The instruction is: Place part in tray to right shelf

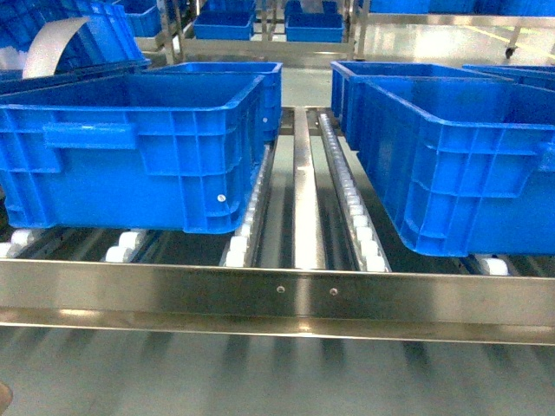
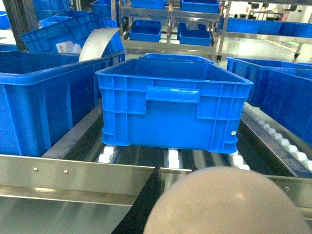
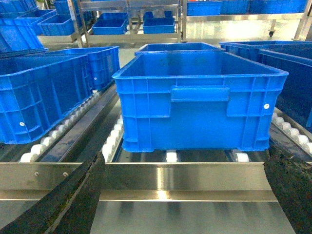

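**Right wrist-mounted view: pincer spread wide before the rail**

Nearest, the right gripper (image 3: 184, 163) stands released. Its dark fingers (image 3: 73, 204) are splayed at either side of the right shelf's (image 1: 173, 295) shiny front rail (image 3: 185, 175), with nothing between them.

In the left wrist view, the left gripper (image 2: 165, 192) shows one black finger against the tray (image 2: 224, 202), a blurred, beige, glossy curve just before the rail. The tray is in its grip.

Beyond the rail, white rollers (image 1: 360, 221) carry blue crates (image 3: 200, 102).
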Robot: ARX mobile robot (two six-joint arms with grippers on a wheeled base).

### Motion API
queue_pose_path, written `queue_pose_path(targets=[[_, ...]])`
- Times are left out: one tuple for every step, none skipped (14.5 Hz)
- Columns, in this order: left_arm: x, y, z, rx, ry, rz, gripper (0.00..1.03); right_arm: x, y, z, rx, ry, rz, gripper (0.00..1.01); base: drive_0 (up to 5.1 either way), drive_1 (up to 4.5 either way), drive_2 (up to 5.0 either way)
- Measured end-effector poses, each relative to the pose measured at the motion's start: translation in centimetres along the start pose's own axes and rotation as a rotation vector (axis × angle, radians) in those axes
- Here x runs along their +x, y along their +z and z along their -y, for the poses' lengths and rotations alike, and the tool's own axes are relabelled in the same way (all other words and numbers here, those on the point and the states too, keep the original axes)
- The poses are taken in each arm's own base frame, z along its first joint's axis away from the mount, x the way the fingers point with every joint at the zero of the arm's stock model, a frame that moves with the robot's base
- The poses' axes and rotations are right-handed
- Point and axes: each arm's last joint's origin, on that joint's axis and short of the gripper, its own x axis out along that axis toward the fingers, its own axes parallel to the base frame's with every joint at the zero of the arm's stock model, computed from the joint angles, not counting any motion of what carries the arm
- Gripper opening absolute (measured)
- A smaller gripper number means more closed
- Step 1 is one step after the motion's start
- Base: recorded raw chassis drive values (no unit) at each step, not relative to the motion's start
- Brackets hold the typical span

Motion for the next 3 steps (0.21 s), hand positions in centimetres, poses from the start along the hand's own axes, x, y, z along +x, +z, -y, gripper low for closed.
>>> queue_pose_path(targets=[[0.0,0.0,0.0,0.0,0.0,0.0,0.12,0.0,0.0,0.0,0.0,0.0,0.0,0.98,0.0,0.0,0.0],[0.0,0.0,0.0,0.0,0.0,0.0,0.12,0.0,0.0,0.0,0.0,0.0,0.0,0.98,0.0,0.0,0.0],[0.0,0.0,0.0,0.0,0.0,0.0,0.12,0.0,0.0,0.0,0.0,0.0,0.0,0.98,0.0,0.0,0.0]])
